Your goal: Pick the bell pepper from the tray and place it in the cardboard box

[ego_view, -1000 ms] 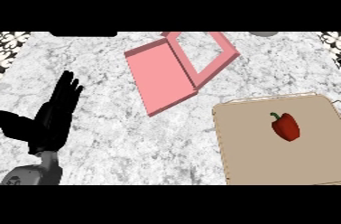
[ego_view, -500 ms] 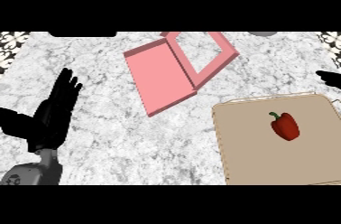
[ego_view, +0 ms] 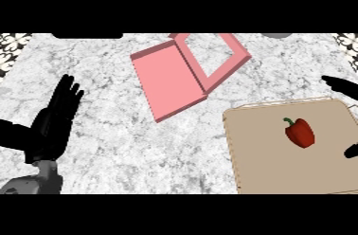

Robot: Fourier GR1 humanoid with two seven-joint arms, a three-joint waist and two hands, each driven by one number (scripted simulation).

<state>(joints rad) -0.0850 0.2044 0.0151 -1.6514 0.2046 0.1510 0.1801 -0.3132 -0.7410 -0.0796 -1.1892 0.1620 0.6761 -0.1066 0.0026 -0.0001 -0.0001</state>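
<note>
Pretty much nothing of the job is done yet: the red bell pepper (ego_view: 299, 132) sits on the tan tray (ego_view: 265, 158) at the lower right, a bit right of the tray's middle, lying flat with its green stem pointing up and to the left, and nothing is touching it. The pink box (ego_view: 210, 58) is well apart from it, up near the top middle of the counter (ego_view: 111, 111), with its lid (ego_view: 168, 82) flopped open to the upper right, so the whole pick, carry and drop is left to do, as far as the view shows. The right hand (ego_view: 340, 85) only pokes in at the right edge, a dark finger above the tray's top corner and another dark bit lower down over the tray's right side, so it can't be told whether it's spread or curled, though it holds nothing visible. The left hand (ego_view: 52, 122) rests at the left side, released, fingers straight and pointing up, holding nothing. Looks-wise: the pepper is glossy and lumpy, the tray is a flat matte slab with rounded corners and a thin raised rim, the box is a shallow smooth-sided square with a frame-like lid, and the counter is white-grey marble with a mottled veiny pattern.
</note>
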